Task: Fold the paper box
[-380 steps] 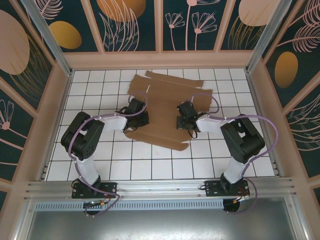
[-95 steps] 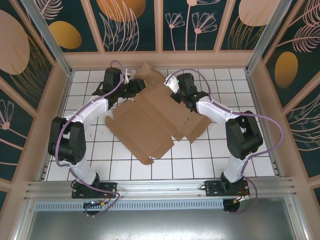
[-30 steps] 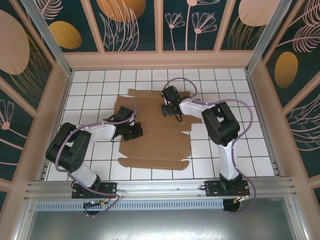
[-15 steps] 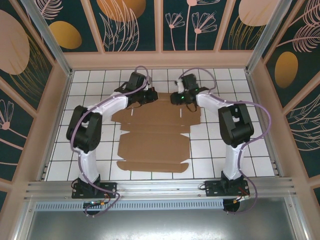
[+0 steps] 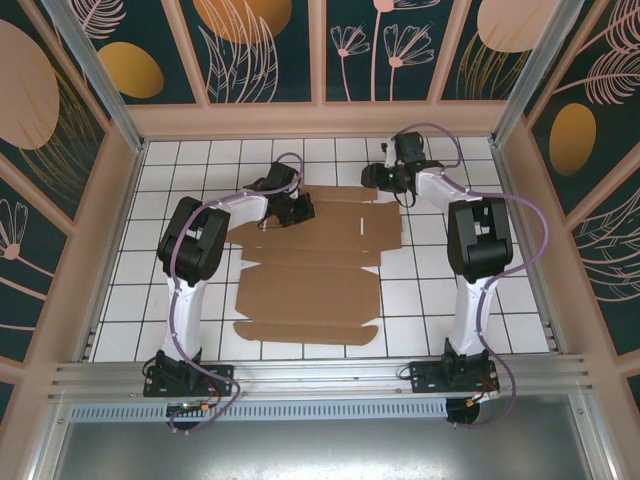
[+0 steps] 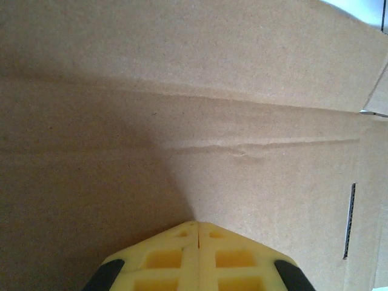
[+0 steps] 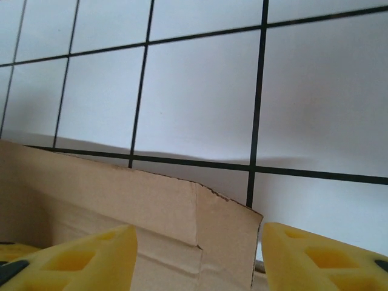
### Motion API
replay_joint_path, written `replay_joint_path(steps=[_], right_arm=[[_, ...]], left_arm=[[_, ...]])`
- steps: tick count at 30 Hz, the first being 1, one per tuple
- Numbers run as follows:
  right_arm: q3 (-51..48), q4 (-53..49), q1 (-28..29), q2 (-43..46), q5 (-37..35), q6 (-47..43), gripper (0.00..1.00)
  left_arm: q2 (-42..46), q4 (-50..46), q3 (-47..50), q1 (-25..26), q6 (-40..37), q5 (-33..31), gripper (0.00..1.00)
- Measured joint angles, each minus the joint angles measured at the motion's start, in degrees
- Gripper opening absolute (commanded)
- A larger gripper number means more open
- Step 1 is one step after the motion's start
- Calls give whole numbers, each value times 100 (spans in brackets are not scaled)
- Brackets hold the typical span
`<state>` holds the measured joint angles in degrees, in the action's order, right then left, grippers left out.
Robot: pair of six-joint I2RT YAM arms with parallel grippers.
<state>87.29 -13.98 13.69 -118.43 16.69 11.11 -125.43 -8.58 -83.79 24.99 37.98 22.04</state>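
Observation:
The paper box (image 5: 310,270) is a flat brown die-cut sheet with creases and flaps, lying in the middle of the tiled table. My left gripper (image 5: 300,208) is shut and rests tip-down on the sheet's far left part. In the left wrist view its yellow fingertips (image 6: 198,222) meet on the cardboard (image 6: 182,91) with nothing between them. My right gripper (image 5: 375,180) is at the sheet's far right corner. In the right wrist view it (image 7: 200,248) stands open, and a raised cardboard flap corner (image 7: 121,206) sits between its yellow fingers without being gripped.
The white tiled table (image 5: 440,300) is boxed in by tan frame walls (image 5: 320,120) and patterned panels at the back and sides. A metal rail (image 5: 320,375) carries both arm bases at the near edge. A narrow slot (image 6: 350,221) is cut in the cardboard.
My right gripper has opened and drawn back to the right, toward the sheet's far right corner. My left gripper stayed shut and shifted slightly nearer, onto the sheet's far left part.

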Motion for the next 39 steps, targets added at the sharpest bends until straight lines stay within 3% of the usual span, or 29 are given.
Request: replay_joint_path(steps=[6, 11, 14, 20, 29, 39], right_arm=[[22, -94, -11, -398, 96, 129, 55], [118, -197, -11, -562, 227, 219, 30], [149, -208, 2, -562, 269, 264, 24], [393, -404, 175, -562, 192, 214, 26], [1773, -861, 734, -1209, 98, 11, 36], [2382, -1147, 734, -1912, 269, 15, 37]], left_arm=[[0, 256, 120, -37, 107, 68, 0], [0, 291, 138, -52, 127, 111, 0], [0, 299, 140, -55, 127, 114, 0], [0, 297, 140, -59, 127, 131, 0], [0, 297, 140, -68, 127, 131, 0], [0, 304, 140, -94, 127, 155, 0]])
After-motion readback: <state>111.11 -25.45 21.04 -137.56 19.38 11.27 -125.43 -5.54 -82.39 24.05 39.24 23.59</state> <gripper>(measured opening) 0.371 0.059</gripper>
